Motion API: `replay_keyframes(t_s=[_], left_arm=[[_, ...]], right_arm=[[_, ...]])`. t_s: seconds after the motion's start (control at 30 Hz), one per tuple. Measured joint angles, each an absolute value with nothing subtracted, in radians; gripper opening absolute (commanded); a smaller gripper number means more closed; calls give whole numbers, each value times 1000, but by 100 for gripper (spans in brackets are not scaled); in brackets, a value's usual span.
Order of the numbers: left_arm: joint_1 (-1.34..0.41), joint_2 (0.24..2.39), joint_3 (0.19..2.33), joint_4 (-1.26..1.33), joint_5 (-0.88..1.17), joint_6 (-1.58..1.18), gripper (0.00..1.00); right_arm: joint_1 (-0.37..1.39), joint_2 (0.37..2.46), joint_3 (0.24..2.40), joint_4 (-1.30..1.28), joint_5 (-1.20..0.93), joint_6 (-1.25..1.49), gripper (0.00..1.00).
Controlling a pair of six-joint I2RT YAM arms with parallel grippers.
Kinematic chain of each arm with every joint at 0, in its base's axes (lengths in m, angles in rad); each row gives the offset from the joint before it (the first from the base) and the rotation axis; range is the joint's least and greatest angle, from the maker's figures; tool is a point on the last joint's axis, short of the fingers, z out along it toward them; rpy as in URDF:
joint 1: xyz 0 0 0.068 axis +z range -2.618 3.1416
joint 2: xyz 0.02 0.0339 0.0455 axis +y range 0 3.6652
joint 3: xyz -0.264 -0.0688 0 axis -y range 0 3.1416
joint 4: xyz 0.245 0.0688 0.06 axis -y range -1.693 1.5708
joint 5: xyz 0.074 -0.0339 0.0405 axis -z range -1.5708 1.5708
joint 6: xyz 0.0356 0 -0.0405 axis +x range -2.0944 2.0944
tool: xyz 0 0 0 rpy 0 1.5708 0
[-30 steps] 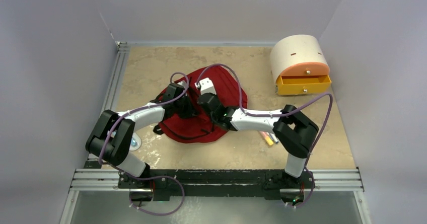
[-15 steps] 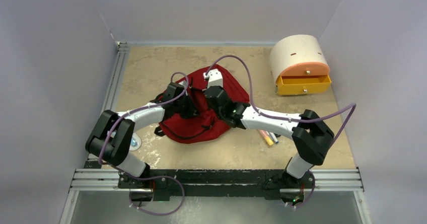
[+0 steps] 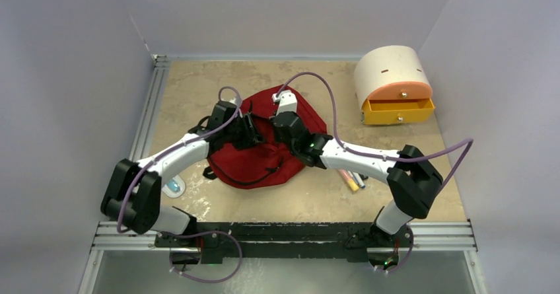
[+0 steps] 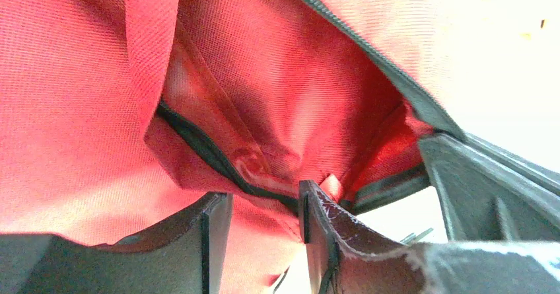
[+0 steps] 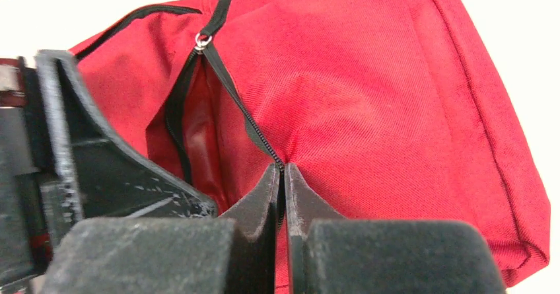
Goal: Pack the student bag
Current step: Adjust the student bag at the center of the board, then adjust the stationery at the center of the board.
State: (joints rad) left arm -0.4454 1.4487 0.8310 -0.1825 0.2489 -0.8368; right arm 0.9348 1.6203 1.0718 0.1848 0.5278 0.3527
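Observation:
The student bag (image 3: 264, 158), a dark red fabric backpack, lies mid-table with its top pulled up between both arms. My right gripper (image 5: 282, 175) is shut on the black zipper edge (image 5: 247, 119) of the bag's opening; it shows above the bag (image 3: 273, 123) in the top view. The zipper pull (image 5: 203, 39) lies further along that seam. My left gripper (image 4: 264, 238) stands open, its jaws apart around a fold of red fabric and zipper edge (image 4: 211, 155), not clamping it. It meets the bag from the left (image 3: 255, 125). The bag's inside is partly visible.
A cream-and-orange rounded drawer box (image 3: 393, 82) stands at the back right, its lower drawer (image 3: 398, 111) pulled out. Coloured pens (image 3: 351, 179) lie on the table under my right forearm. A small blue-and-white object (image 3: 173, 187) sits beside my left arm. Walls close in on three sides.
The left gripper has opened and let go of the bag fabric, and its arm has shifted left. The right gripper closed on the zipper edge and moved up.

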Motion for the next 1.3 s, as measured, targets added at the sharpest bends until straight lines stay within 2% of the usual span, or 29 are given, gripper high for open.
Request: replay_keyframes(t_s=[0.23, 0.5, 0.7, 0.87, 1.13, 1.3], left_arm=[[-445, 1289, 834, -229, 181, -837, 40], [-445, 1227, 801, -270, 151, -837, 40], [-445, 1222, 780, -286, 154, -838, 40], [-446, 1216, 774, -289, 178, -837, 40], [-454, 1186, 774, -319, 202, -838, 39], [-460, 1180, 774, -323, 222, -850, 38]], right_arm=[[935, 1587, 1069, 177, 498, 391, 27], [935, 1479, 1014, 131, 488, 479, 49], [913, 1359, 973, -8, 569, 612, 54], [761, 1250, 870, -96, 567, 707, 57], [461, 1198, 773, -165, 416, 748, 60], [413, 1201, 728, -203, 314, 760, 62]])
